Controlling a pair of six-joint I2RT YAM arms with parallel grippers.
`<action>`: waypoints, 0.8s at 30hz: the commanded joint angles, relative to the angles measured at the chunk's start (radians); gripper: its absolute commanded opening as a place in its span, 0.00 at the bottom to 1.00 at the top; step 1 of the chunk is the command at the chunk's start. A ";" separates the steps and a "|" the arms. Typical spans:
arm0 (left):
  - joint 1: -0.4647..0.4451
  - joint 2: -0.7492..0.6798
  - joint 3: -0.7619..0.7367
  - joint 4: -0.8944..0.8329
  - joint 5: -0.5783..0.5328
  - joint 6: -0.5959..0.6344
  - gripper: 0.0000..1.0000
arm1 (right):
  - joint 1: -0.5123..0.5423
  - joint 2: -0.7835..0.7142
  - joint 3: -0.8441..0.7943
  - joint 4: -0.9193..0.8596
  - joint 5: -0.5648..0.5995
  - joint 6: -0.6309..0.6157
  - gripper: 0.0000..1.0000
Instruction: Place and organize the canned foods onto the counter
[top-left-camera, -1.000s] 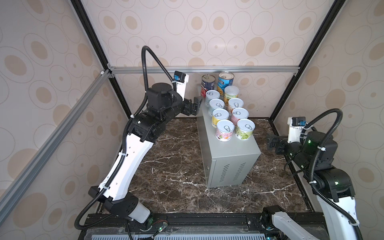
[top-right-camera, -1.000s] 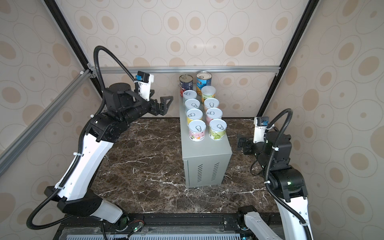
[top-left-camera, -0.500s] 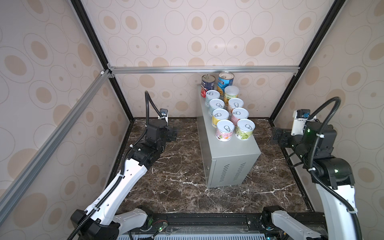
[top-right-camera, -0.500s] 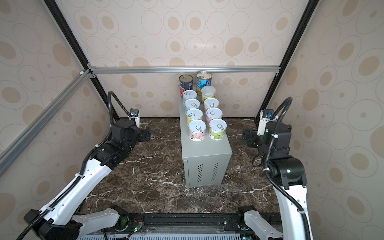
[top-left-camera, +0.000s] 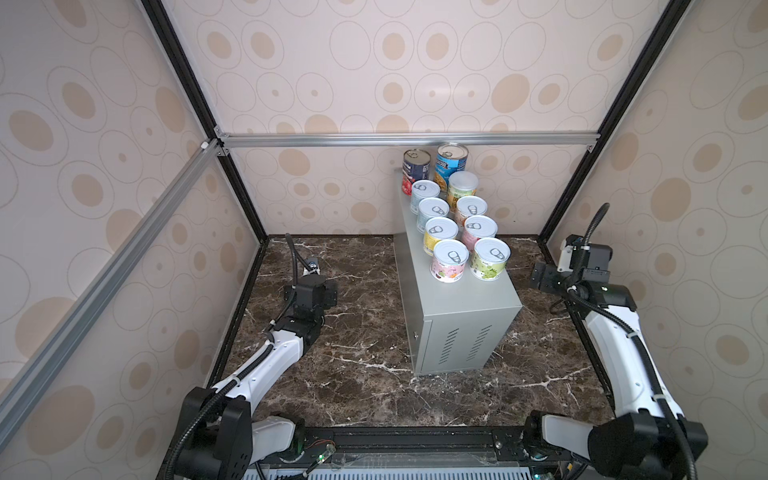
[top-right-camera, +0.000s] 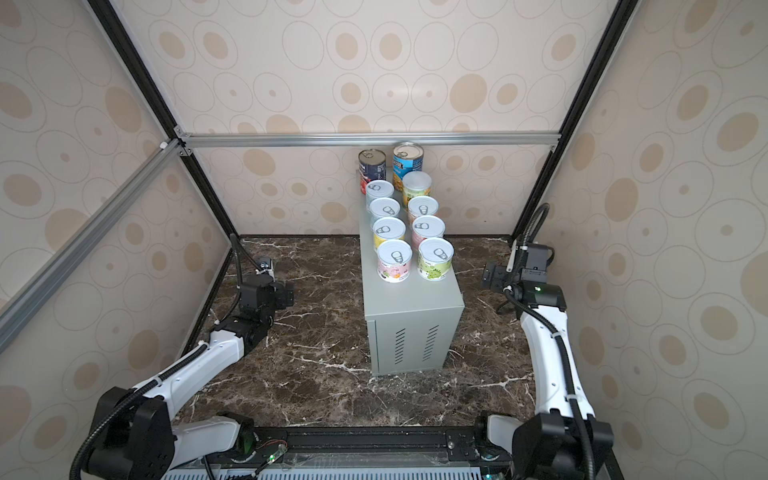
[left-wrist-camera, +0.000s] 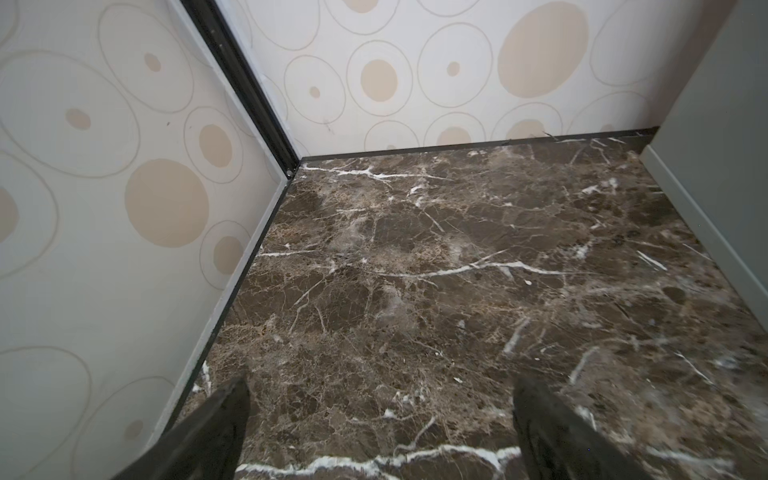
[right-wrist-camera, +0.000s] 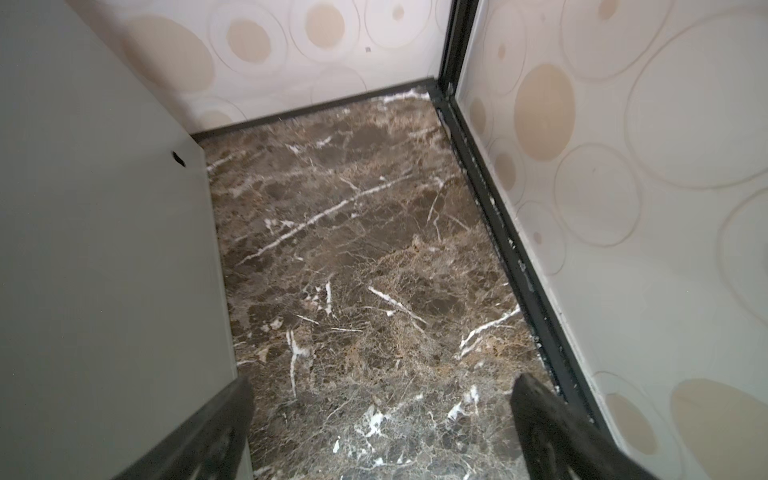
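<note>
We count ten canned foods (top-left-camera: 441, 229) upright in two rows on top of the counter (top-left-camera: 469, 303). The two taller metal-topped cans (top-left-camera: 415, 166) stand at the wall end, and a pink-labelled can (top-left-camera: 448, 266) and a green-labelled can (top-left-camera: 489, 262) stand nearest the front. The counter stands on the dark marble surface (top-left-camera: 365, 332); on either side, well apart from the cans, the left gripper (left-wrist-camera: 382, 382) and right gripper (right-wrist-camera: 384, 378) hang low over the marble, jaws spread wide, nothing between them.
</note>
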 joint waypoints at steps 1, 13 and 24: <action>0.024 0.045 -0.080 0.344 -0.022 0.002 0.98 | -0.007 0.038 -0.090 0.181 0.005 0.044 1.00; 0.096 0.303 -0.290 0.881 0.010 0.126 0.98 | 0.025 0.199 -0.412 0.685 0.063 0.077 1.00; 0.124 0.291 -0.430 1.108 0.103 0.110 0.98 | 0.160 0.283 -0.541 0.983 0.169 0.006 1.00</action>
